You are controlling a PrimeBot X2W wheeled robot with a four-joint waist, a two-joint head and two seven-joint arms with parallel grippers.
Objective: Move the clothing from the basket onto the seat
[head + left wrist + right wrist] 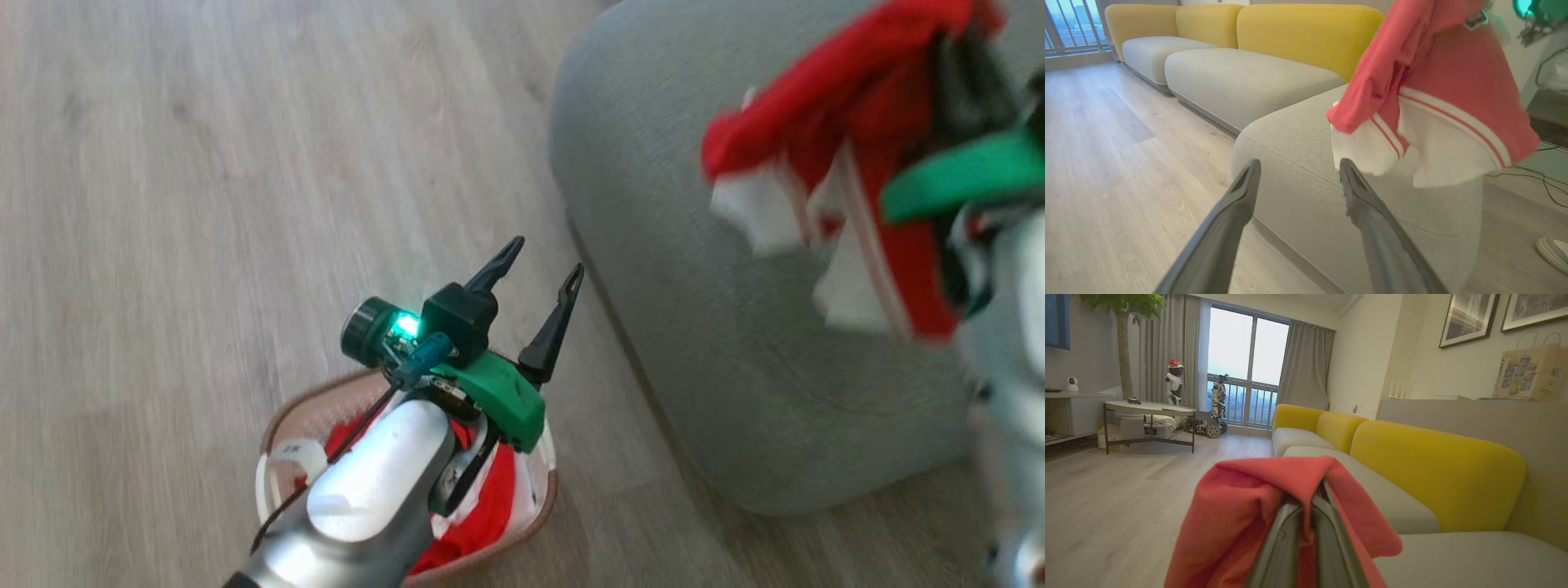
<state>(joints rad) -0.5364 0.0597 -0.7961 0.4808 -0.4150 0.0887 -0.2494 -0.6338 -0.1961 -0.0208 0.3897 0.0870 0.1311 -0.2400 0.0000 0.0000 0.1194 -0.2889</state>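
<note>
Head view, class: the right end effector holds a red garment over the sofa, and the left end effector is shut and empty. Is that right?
No: the left end effector is open, not shut, as the head view shows. It is empty, and the right end effector holds the garment over the sofa.

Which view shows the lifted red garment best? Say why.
Left wrist view: the garment hangs open, stripes and white panels clear. Head view blurs it; right wrist view gives a red fold over the right gripper.

red clothing [824,98] hangs over seat [694,327]; more in basket [302,420]
</note>
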